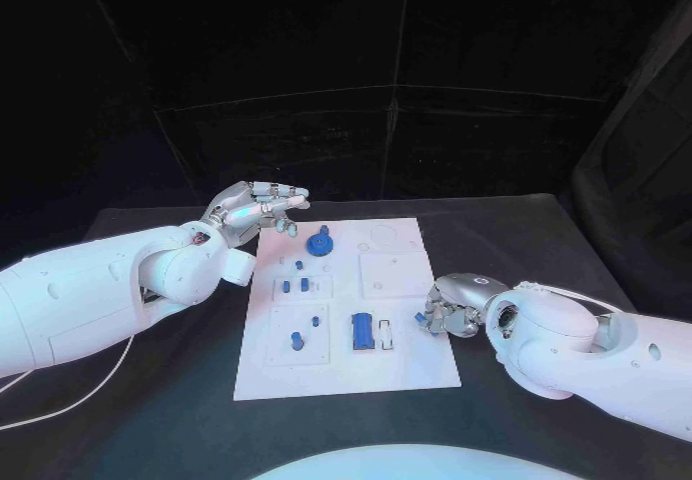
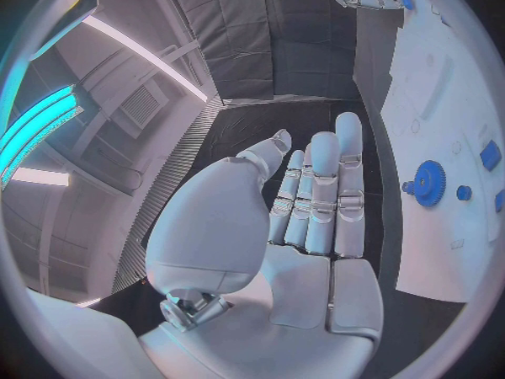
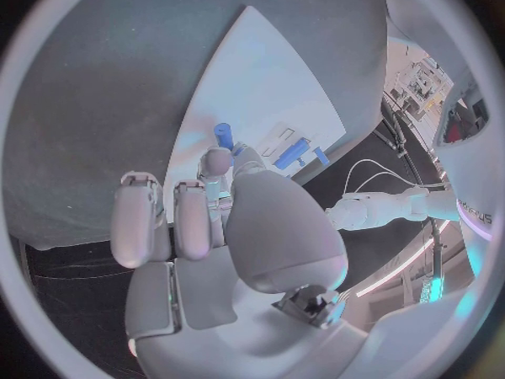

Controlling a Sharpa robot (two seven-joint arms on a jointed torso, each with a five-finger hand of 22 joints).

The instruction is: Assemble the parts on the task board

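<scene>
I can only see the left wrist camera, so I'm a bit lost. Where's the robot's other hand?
Observer: In the head view, the right hand is at the task board's right edge, fingers curled.
Operator: Is it holding a piece?
Observer: Yes. In the right wrist view, a small blue peg shows just past its fingertips.
Operator: What else is near it?
Observer: A long blue block lies on the board with an empty slot beside it, between that hand and the board's middle.

One task board (image 1: 397, 300), two hands (image 1: 260, 208) (image 1: 451, 305).
</scene>
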